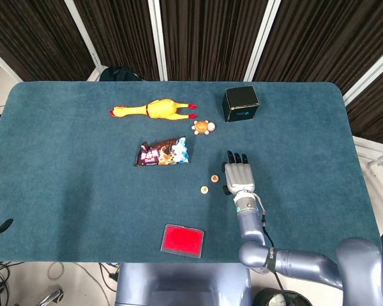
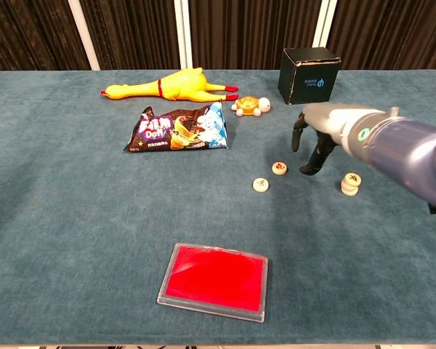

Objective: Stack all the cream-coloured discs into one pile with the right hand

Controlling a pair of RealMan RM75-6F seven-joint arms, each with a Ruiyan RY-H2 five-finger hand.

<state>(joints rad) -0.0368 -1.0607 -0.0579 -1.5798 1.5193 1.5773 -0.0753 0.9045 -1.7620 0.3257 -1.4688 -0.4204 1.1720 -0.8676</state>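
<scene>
Ahead of me, upper centre: a yellow rubber chicken (image 2: 171, 85), a toy turtle (image 2: 251, 106) and a black box (image 2: 309, 75) — a snack bag (image 2: 180, 129) below, a red tray (image 2: 214, 281) nearest.

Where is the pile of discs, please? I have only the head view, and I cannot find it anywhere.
Observer: The pile sits just right of the right hand; in your view the hand covers it.
Operator: How tall is it?
Observer: It looks about three discs high.
Operator: Is the hand holding anything?
Observer: No. In the chest view its fingers hang down apart, with nothing between them.
</scene>
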